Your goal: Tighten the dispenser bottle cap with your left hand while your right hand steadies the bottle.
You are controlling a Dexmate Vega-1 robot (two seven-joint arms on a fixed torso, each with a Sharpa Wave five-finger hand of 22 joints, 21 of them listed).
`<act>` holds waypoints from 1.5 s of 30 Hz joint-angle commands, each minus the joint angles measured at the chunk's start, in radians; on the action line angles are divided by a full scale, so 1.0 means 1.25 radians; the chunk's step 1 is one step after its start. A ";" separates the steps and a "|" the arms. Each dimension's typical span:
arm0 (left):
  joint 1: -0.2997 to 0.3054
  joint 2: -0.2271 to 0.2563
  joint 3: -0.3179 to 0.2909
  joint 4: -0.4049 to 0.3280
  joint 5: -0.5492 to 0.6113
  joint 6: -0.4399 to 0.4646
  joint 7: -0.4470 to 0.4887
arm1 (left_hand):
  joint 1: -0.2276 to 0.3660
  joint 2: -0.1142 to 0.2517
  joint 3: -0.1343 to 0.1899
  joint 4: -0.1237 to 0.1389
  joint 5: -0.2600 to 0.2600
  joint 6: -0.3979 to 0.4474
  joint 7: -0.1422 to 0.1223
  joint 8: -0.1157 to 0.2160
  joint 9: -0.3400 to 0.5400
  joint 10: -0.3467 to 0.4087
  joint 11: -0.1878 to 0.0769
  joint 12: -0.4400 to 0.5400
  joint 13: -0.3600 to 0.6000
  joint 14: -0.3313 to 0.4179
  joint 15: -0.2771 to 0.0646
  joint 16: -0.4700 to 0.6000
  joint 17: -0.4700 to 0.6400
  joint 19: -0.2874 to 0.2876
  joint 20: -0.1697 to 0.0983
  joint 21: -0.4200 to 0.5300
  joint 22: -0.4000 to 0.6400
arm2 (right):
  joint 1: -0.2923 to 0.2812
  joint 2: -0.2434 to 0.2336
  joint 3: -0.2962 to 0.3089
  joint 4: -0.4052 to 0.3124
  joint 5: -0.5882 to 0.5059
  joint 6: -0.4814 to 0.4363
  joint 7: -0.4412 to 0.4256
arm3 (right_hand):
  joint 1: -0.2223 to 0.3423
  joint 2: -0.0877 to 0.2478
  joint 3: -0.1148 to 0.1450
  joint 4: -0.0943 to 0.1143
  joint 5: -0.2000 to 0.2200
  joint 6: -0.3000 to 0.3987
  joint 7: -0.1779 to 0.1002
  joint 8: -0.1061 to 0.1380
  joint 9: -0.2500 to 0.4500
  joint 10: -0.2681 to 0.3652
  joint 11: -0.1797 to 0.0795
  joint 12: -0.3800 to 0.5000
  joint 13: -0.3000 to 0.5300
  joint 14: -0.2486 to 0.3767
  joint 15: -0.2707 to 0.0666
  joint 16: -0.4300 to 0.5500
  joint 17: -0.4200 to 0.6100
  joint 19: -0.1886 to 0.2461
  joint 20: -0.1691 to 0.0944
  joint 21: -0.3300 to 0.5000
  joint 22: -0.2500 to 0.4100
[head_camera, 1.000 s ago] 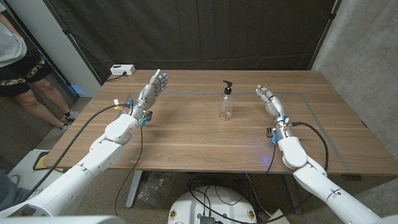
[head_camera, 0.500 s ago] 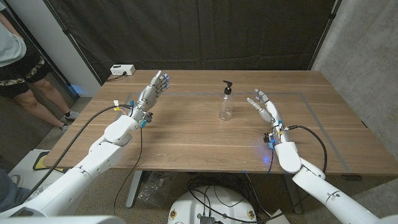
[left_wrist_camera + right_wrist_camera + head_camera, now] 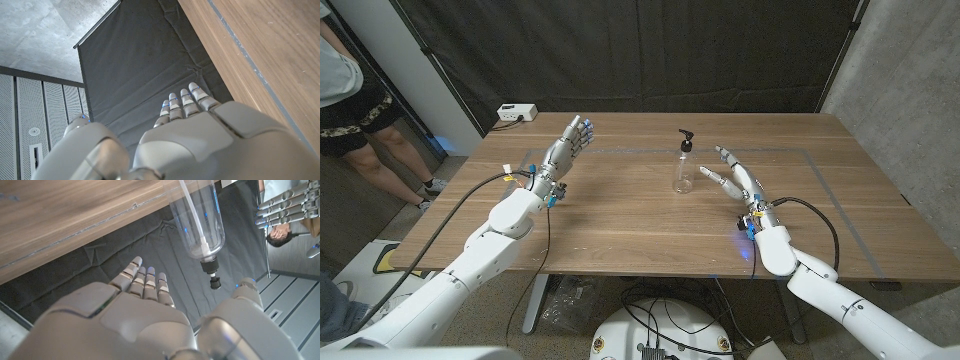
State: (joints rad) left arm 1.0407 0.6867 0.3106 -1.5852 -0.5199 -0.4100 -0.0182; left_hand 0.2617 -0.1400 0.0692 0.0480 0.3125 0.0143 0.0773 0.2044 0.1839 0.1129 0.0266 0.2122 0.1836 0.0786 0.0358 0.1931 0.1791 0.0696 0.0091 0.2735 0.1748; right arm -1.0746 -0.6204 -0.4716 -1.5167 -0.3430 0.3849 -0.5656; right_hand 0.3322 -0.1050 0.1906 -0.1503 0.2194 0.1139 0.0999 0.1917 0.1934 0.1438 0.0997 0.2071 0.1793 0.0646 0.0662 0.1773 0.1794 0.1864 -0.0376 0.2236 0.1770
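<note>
The bottle [image 3: 685, 172] is clear plastic and stands upright just right of centre in the upper half of the head view. Its black pump cap [image 3: 686, 140] sits on top, nozzle pointing left.

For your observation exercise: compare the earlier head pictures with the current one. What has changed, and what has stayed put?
The right hand has moved across the table toward the dispenser bottle, fingers spread, not yet gripping it. Nothing was taken hold of or let go. The left hand stays raised and open at its side; the bottle stands upright where it was.
</note>
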 commanded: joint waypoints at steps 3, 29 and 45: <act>-0.007 -0.013 0.010 0.020 -0.008 -0.007 -0.014 | 0.006 0.003 0.000 -0.003 0.004 -0.001 0.001 -0.001 0.003 0.006 -0.001 0.002 0.005 0.006 -0.003 0.004 0.003 0.003 0.005 -0.004 0.001 | 0.032 -0.052 -0.041 -0.079 0.014 -0.120 0.117 | 0.010 -0.002 0.002 0.000 0.006 -0.004 0.009 0.000 0.002 -0.001 0.003 -0.002 0.004 0.000 0.004 0.002 0.001 0.000 -0.004 0.000 0.002; -0.011 -0.003 0.010 0.022 -0.023 0.018 -0.024 | 0.012 0.010 -0.005 -0.004 0.002 0.006 -0.003 0.000 0.004 0.019 -0.002 0.003 0.005 0.019 -0.005 0.005 0.004 0.007 0.018 -0.011 0.002 | 0.140 -0.007 -0.121 0.009 0.045 -0.130 0.155 | 0.016 -0.020 -0.016 0.005 0.007 -0.092 0.034 -0.007 0.004 -0.058 0.015 -0.009 0.005 -0.043 0.024 0.004 0.002 -0.036 0.013 -0.016 0.004; -0.030 -0.001 0.019 0.041 -0.032 0.033 -0.044 | 0.015 0.015 -0.008 -0.003 0.002 0.013 -0.003 0.002 0.004 0.027 -0.001 0.005 0.006 0.024 -0.005 0.005 0.004 0.007 0.022 -0.016 0.003 | 0.209 0.041 -0.165 0.136 0.021 -0.078 0.109 | 0.049 -0.018 -0.017 0.000 0.017 -0.060 0.018 0.013 0.005 -0.012 -0.005 0.011 0.005 0.012 0.005 0.017 0.002 0.019 0.005 0.000 0.003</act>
State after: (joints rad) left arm 1.0128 0.6824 0.3300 -1.5444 -0.5530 -0.3826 -0.0614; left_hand 0.2804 -0.1214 0.0622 0.0469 0.3125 0.0271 0.0717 0.2043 0.1837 0.1341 0.0268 0.2122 0.1886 0.0962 0.0286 0.1931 0.1790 0.0766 0.0270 0.2550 0.1745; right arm -0.8757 -0.6102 -0.6377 -1.4573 -0.3090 0.2437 -0.4059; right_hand 0.3761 -0.1265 0.1696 -0.1461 0.2332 0.0235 0.1198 0.1966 0.1980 0.1142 0.0973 0.2113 0.1842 0.0628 0.0720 0.1928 0.1791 0.1903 -0.0296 0.2120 0.1793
